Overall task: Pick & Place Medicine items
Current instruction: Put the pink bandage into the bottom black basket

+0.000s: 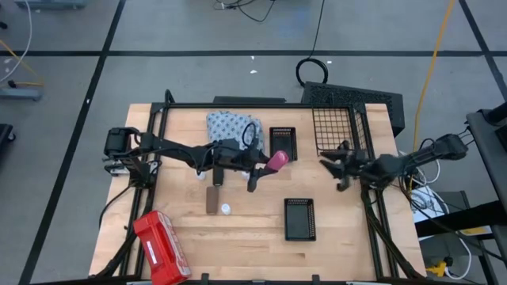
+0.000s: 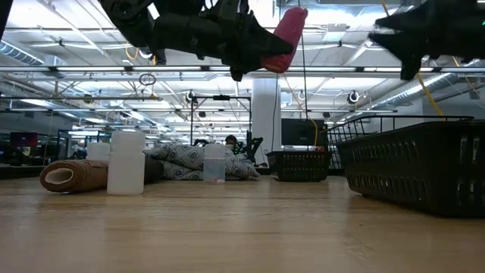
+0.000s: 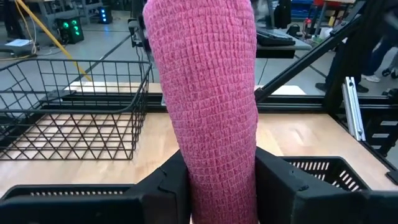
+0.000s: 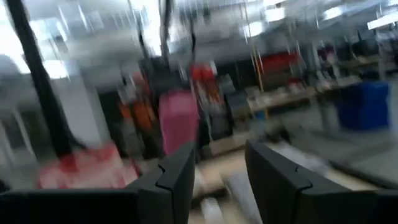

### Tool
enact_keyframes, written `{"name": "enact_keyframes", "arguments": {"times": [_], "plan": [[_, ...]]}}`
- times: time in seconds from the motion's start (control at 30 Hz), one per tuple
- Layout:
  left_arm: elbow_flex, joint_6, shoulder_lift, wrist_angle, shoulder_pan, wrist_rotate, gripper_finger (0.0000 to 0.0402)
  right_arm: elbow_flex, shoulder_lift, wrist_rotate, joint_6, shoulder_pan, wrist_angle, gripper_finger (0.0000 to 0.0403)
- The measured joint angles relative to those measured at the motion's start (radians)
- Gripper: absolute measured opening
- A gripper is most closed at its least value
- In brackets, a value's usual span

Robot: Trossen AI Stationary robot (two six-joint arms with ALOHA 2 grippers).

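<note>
My left gripper (image 1: 261, 168) hangs over the table's middle, shut on the pink-red tube (image 1: 277, 161), a textured pink roll that fills the left wrist view (image 3: 208, 93) and shows high above the table in the low view (image 2: 288, 32). The brown tube (image 1: 212, 198) lies on its side on the wood (image 2: 72, 175). Beside it a small white bottle (image 1: 226, 210) stands upright (image 2: 125, 163), and another white bottle (image 2: 214, 163) stands farther back. A black tube shows just behind the brown tube. My right gripper (image 1: 336, 169) is open, in the air to the right of the pink tube, holding nothing (image 4: 217, 177). My left gripper pinches the pink-red tube between its two fingers (image 3: 168, 186), on the tube's lower end (image 3: 217, 168). The fingers lie across the tube, which sticks out past the fingertips toward the table's right. The tube is lifted clear of the table.
A blue-white patterned cloth (image 1: 234, 127) lies at the far middle. A small black basket (image 1: 283, 142) sits beside it and another (image 1: 299, 218) nearer. A black wire basket (image 1: 337, 131) stands at the far right. A red plastic case (image 1: 161, 247) lies at the near left corner.
</note>
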Motion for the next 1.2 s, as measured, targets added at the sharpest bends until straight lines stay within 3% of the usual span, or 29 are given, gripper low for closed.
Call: {"name": "enact_keyframes", "arguments": {"times": [0.1,0.23,0.4,0.53,0.67,0.83,1.2], "plan": [[0.0,0.0,0.0,0.0,0.001,-0.001,0.0134,0.065,0.16,-0.008,-0.023,-0.013,0.055,0.0146],[0.0,0.001,0.0,0.0,0.001,-0.016,0.0134,0.155,0.349,-0.015,-0.046,-0.029,0.1,0.0198],[0.0,0.001,0.0,-0.001,0.001,-0.053,0.0134,0.291,0.511,-0.062,-0.058,-0.068,0.12,0.0278],[0.0,0.001,0.0,-0.008,0.001,-0.053,0.0134,0.375,0.608,-0.061,-0.029,-0.112,0.114,0.0312],[0.0,0.001,0.0,-0.008,0.001,-0.053,0.0134,0.409,0.686,-0.065,-0.02,-0.144,0.118,0.0319],[0.0,0.006,0.0,-0.008,0.001,-0.053,0.0134,0.412,0.772,-0.169,0.066,-0.177,0.202,0.0314],[0.0,0.014,0.0,-0.01,0.001,-0.055,0.0134,0.413,0.859,-0.167,0.084,-0.213,0.279,0.0267]]}}
